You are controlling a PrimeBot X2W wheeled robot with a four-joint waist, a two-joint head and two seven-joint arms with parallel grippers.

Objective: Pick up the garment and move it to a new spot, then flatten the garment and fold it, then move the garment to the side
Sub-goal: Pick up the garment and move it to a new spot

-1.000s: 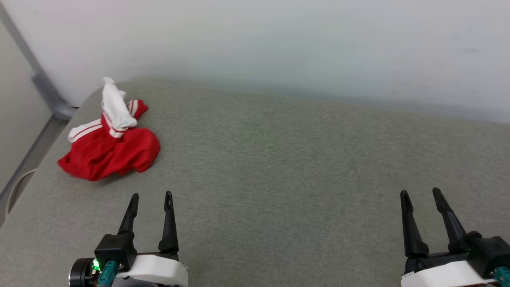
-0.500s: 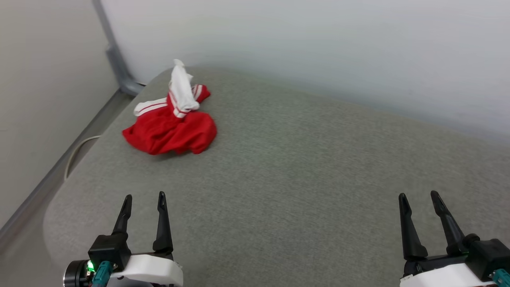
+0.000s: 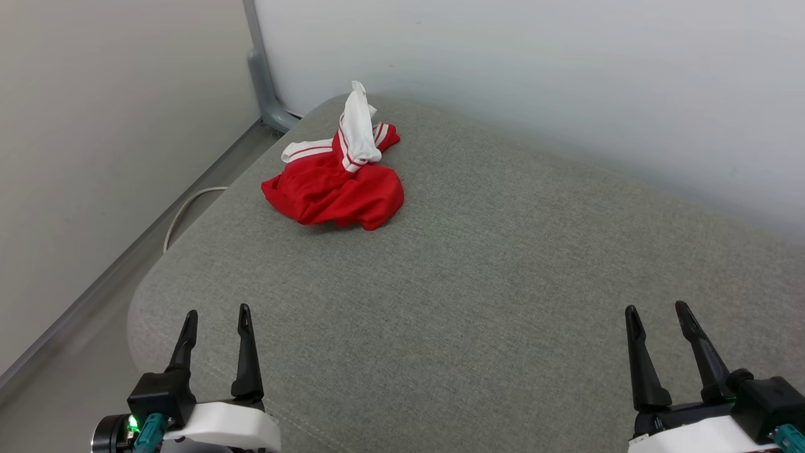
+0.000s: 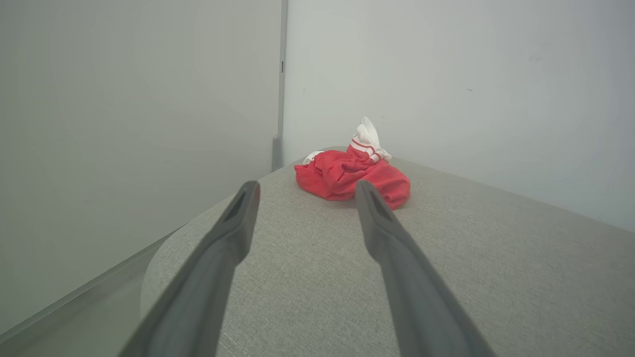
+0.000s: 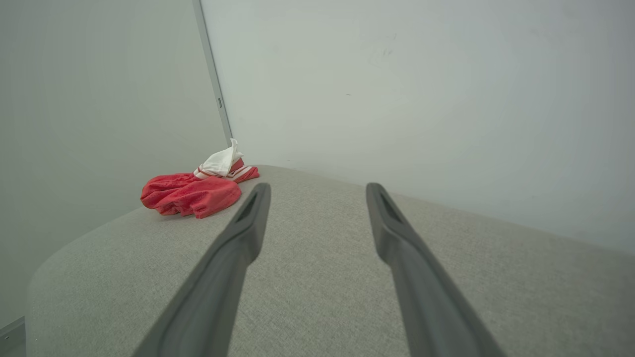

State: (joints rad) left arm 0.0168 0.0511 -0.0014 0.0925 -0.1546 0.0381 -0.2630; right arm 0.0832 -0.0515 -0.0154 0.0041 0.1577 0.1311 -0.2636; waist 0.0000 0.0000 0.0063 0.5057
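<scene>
Left gripper [image 3: 217, 310]: jaws spread wide, gripping nothing, hovering over near-left corner of grey cushion [image 3: 478, 277]. Right gripper [image 3: 656, 306]: same, fingers wide apart and empty, over bare fabric near cushion's front edge. Garment [image 3: 336, 189] well ahead of left jaws, slightly toward the right-gripper side; from right jaws, far ahead and well off to the left. Crumpled into a red heap, white sleeve with red stripes sticking up, lying near cushion's far left corner, well apart from both grippers. Past garment, grey post [image 3: 261, 82] in wall corner. Pale cable [image 3: 182, 217] looping beside cushion's left edge, ahead-left of left jaws.
</scene>
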